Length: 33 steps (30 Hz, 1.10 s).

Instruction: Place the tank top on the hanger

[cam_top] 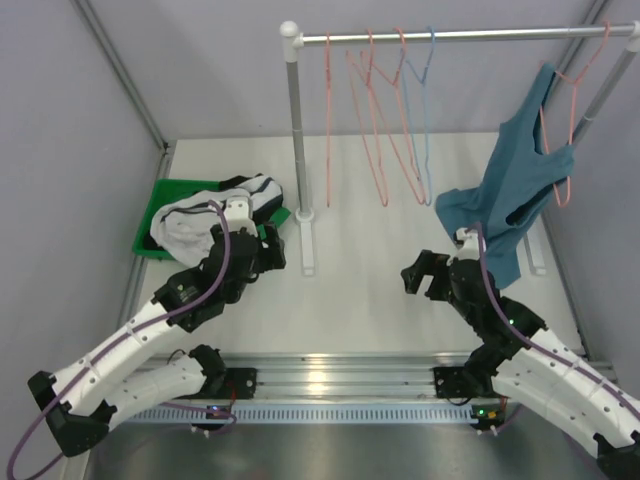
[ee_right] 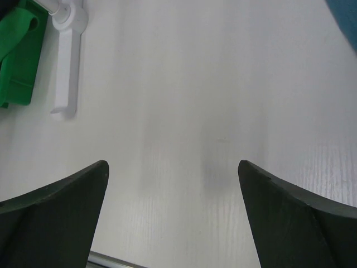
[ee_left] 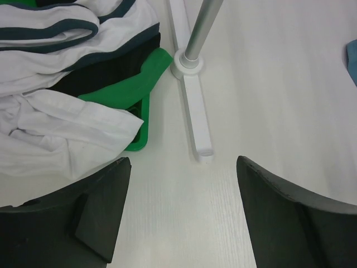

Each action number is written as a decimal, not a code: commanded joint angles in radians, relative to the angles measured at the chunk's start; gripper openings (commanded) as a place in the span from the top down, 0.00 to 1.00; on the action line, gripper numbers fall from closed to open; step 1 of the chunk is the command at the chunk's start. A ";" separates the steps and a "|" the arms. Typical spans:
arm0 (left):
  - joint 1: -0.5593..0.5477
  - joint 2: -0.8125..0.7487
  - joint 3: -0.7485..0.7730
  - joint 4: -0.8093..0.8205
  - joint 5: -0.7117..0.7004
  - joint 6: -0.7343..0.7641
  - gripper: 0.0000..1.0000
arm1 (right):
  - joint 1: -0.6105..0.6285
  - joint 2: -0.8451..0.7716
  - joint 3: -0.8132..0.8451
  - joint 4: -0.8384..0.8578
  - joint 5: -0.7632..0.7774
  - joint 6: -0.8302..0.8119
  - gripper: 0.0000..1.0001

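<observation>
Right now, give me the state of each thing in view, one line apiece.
White navy-trimmed fabric tank top: crumpled in the green plastic bin, not on a hanger.
Light-blue wire hanger: hanging on the metal rail, empty.
Teal-blue tank top: hanging from the rail's right end.
Pink wire hangers: hanging on the rail, the left ones empty.
Left hand: open, empty.
Right hand: open, empty.
</observation>
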 commanded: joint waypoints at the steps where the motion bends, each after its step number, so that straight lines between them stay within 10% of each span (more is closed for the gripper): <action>1: -0.002 0.008 0.018 -0.006 -0.001 -0.001 0.18 | 0.015 0.014 0.056 0.049 0.015 -0.022 0.01; 17: 0.023 0.072 0.068 -0.090 -0.128 -0.062 0.17 | 0.015 0.035 0.061 0.055 -0.015 -0.037 0.00; 33: 0.685 0.494 0.239 0.020 0.085 -0.035 0.28 | 0.013 0.072 0.058 0.077 -0.147 -0.043 0.00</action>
